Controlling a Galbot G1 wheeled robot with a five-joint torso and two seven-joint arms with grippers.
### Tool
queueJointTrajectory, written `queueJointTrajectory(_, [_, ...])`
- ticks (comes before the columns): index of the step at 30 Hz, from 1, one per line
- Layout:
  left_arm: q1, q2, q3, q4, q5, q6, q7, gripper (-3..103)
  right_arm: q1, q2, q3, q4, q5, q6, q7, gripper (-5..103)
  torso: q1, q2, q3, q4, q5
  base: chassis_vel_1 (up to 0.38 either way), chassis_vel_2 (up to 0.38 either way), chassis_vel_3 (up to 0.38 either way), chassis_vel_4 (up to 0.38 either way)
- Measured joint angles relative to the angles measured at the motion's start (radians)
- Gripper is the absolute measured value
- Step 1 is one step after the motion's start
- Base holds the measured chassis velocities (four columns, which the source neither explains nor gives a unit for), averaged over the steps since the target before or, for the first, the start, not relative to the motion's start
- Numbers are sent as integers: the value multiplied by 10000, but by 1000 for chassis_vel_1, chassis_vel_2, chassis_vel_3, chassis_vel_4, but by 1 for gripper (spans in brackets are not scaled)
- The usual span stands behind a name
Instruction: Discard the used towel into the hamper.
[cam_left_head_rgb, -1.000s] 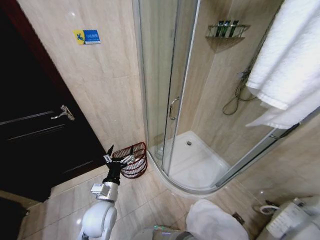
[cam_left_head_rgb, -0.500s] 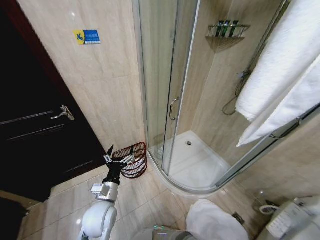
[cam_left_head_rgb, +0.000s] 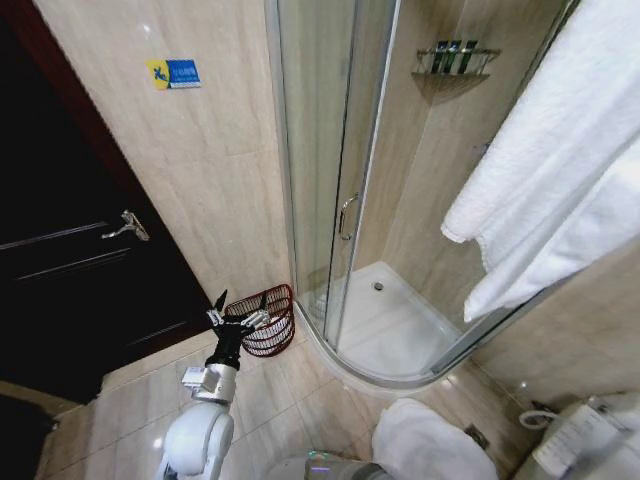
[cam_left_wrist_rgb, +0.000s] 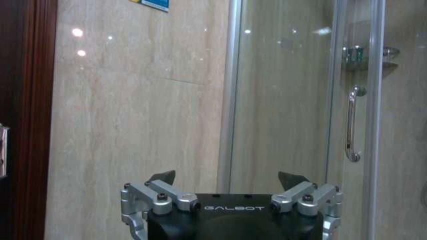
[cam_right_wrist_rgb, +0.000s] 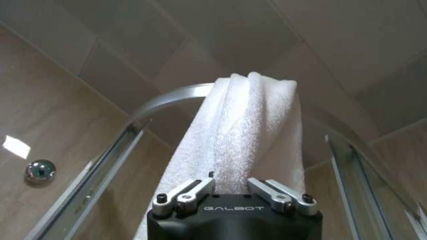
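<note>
Right claw (cam_right_wrist_rgb: 233, 186) clamped on white towel (cam_left_head_rgb: 545, 190), held high for carrying. Left claw (cam_left_head_rgb: 240, 312) spread wide, empty, parked beside hamper (cam_left_head_rgb: 268, 318).

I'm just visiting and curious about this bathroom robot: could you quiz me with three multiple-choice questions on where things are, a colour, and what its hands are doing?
1. Where is the hamper?
A. on the floor beside the shower door
B. inside the shower
C. on the corner shelf

2. What colour is the hamper?
A. white
B. dark red
C. blue

3. What is the right gripper doing?
A. hanging open
B. clamped on the white towel
C. holding a bottle

Answers: 1 A, it stands by the glass; 2 B, red wire ribs; 3 B, its fingers pinch the cloth, while the left gripper hangs open.
</note>
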Motion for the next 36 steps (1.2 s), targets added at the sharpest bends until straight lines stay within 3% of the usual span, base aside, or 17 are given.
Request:
queueJointTrajectory(10, [0,0,0,0,0,0,0,100,-1820,1687,-13,1106,-791,59,137,5,0,0,-1,0,2,0,0,0,0])
queueJointTrajectory(12, [0,0,2,0,0,0,2,100,-3009,2805,47,1530,-1451,290,-68,5,0,0,-1,1,0,0,0,0,0])
queueJointTrajectory(14, [0,0,0,0,0,0,0,100,-3225,3017,51,1604,-1566,325,-116,5,0,0,-2,1,0,0,0,0,0])
queueJointTrajectory(17, [0,0,0,0,0,0,0,100,-4338,4161,34,1695,-2279,552,-440,5,0,0,-2,-1,8,0,0,0,0])
queueJointTrajectory(36, [0,0,0,0,0,0,0,100,-6207,6495,-396,1662,-3968,1272,-1181,5,-1,0,-1,-2,7,0,0,0,0])
